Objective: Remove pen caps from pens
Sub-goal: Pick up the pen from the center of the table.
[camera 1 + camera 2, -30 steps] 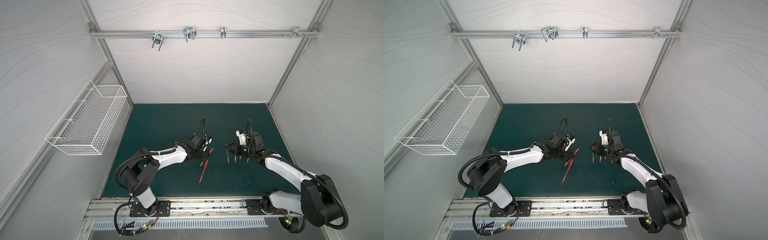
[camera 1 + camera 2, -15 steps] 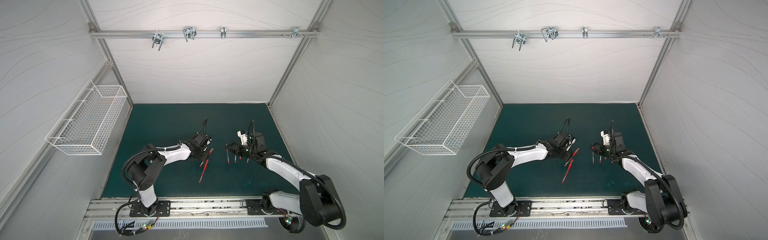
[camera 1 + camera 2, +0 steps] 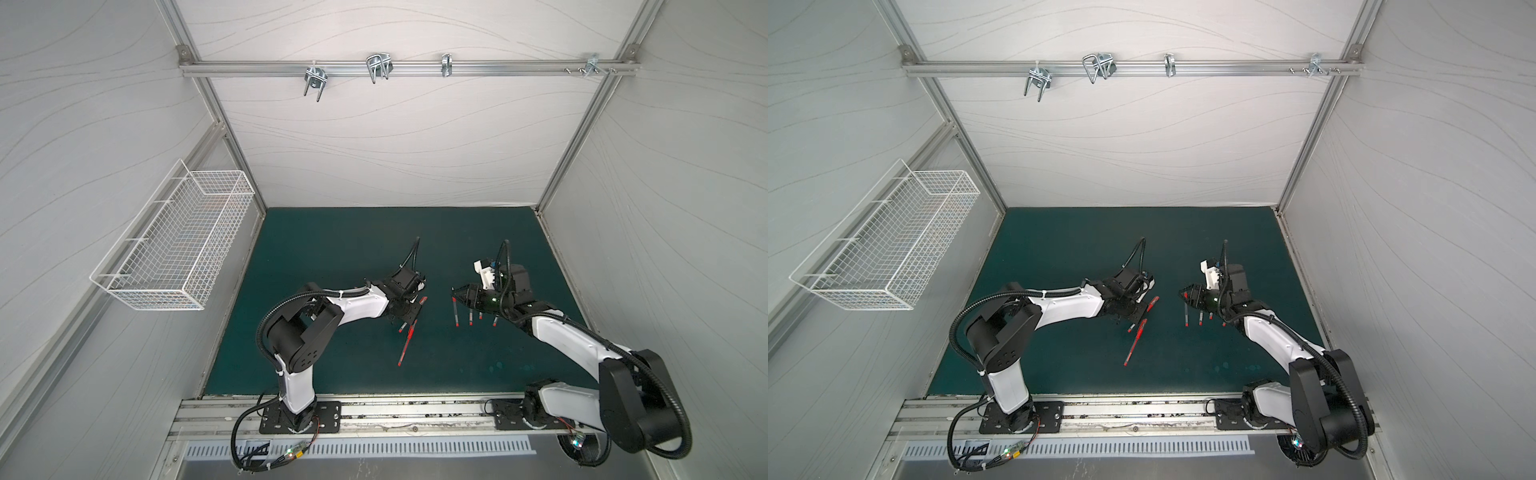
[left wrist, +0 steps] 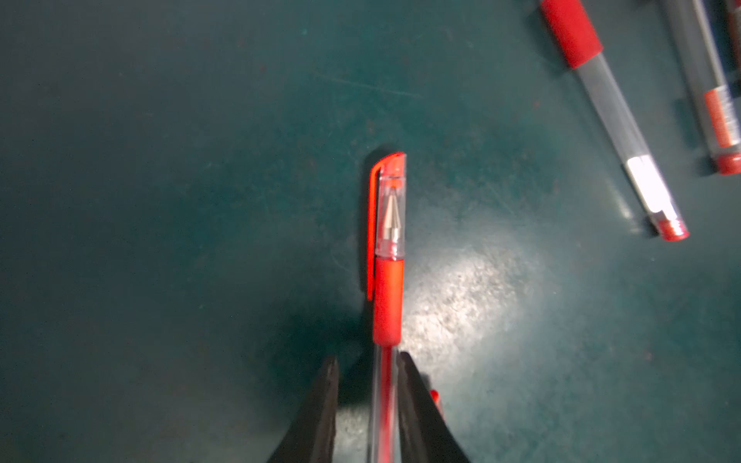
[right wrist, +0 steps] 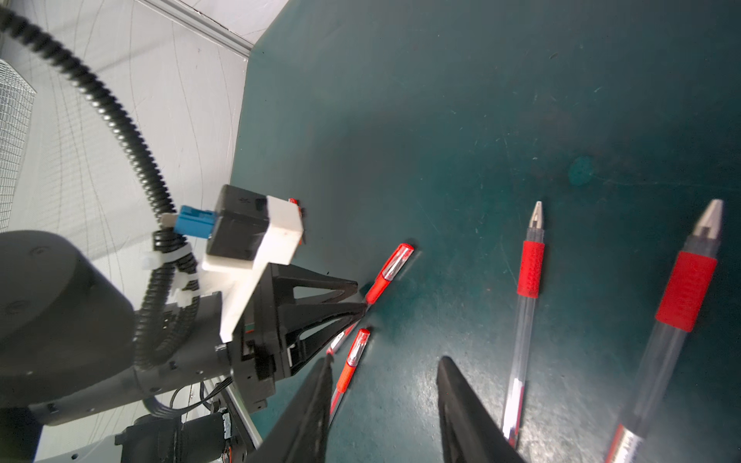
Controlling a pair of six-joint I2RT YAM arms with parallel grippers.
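Covering the floor, the green mat (image 3: 332,249) is lying as before. The left arm (image 3: 361,305) is sitting differently from a second ago, its elbow block shifted toward the middle. The right arm (image 3: 569,336) is barely changing, and the pens are staying put.

The left gripper (image 4: 367,356) is straddling the clear barrel of a capped pen (image 4: 387,304) lying flat on the mat. One finger (image 4: 413,401) is touching the barrel and the other is showing a thin gap, so can't tell if it's clamping.

The right gripper (image 5: 385,358) is hovering with jaws apart, holding nothing. Another capped pen (image 5: 345,379) is lying just beside one finger, with uncapped pens (image 5: 529,276) on the other side.

The pen cap (image 4: 391,208) is sitting on, beyond the left fingertips, past the red grip section. A red label (image 4: 721,116) on a nearby barrel is blurring out, unreadable.
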